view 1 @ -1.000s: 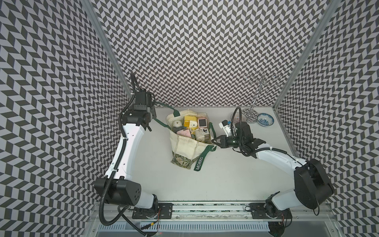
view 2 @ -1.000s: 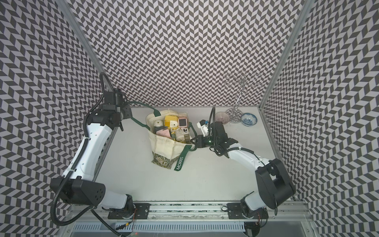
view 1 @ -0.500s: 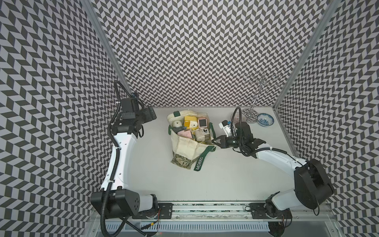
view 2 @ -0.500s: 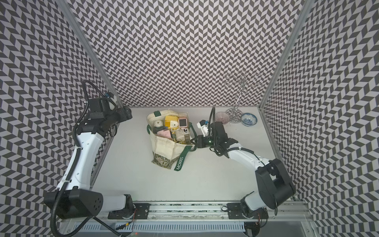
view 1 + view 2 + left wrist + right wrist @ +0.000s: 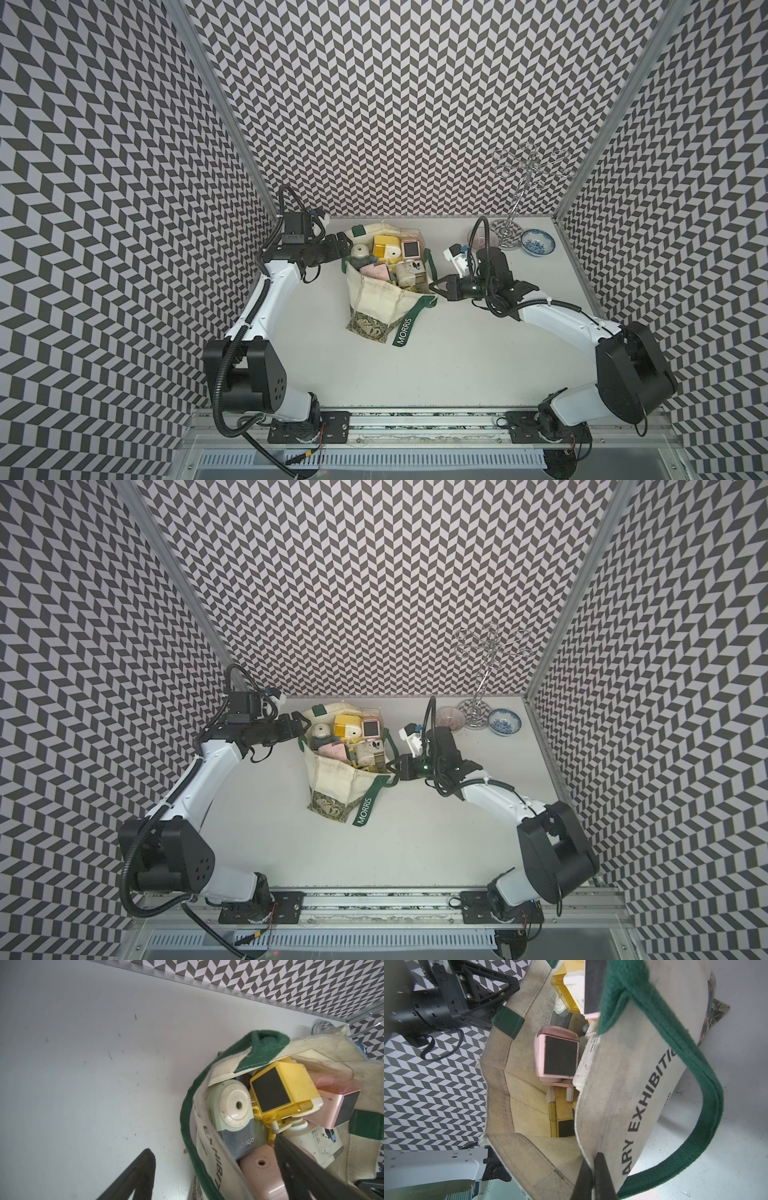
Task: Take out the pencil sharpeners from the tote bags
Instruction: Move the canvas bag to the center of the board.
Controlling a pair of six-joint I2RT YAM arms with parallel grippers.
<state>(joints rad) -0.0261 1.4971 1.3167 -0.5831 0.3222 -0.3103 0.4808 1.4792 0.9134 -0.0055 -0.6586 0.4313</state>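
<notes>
One pale table (image 5: 457, 374), patterned walls on three sides.

Tote bag (image 5: 374, 295), cream canvas, sits toward the back middle of the table in both top views (image 5: 332, 775). The mouth gapes upward and to the rear, and the leafy bottom band faces the front. A green strap (image 5: 404, 330) lettered MORRIS lies loose on the table at its front right.

Left gripper (image 5: 343, 245) is at the bag's left rim, its fingers spread wide and gripping nothing. In the left wrist view (image 5: 213, 1144) one finger (image 5: 135, 1176) hangs over bare table outside the bag and the other (image 5: 301, 1172) over the open mouth. The green-edged rim runs between them.

Right gripper (image 5: 434, 286) is at the bag's right rim. In the right wrist view its fingers are pressed together on the canvas edge (image 5: 593, 1159), pinching it.

Pencil sharpeners (image 5: 390, 259) are heaped inside the bag, between the two grippers.
- The pale green sharpener (image 5: 230, 1105) is just inside the rim, nearest the left gripper.
- The yellow sharpener (image 5: 284, 1088) with a dark panel lies against it, further in.
- A pink sharpener (image 5: 264, 1169) lies partly under the inner left finger.
- Another pink sharpener with a dark face (image 5: 556, 1055) sits deeper in, well inside the rim that the right gripper pinches.

Wire stand (image 5: 515, 208) is in the back right corner, with a blue-patterned bowl (image 5: 538, 242) beside it and a pinkish bowl (image 5: 450, 717) on its other side.
</notes>
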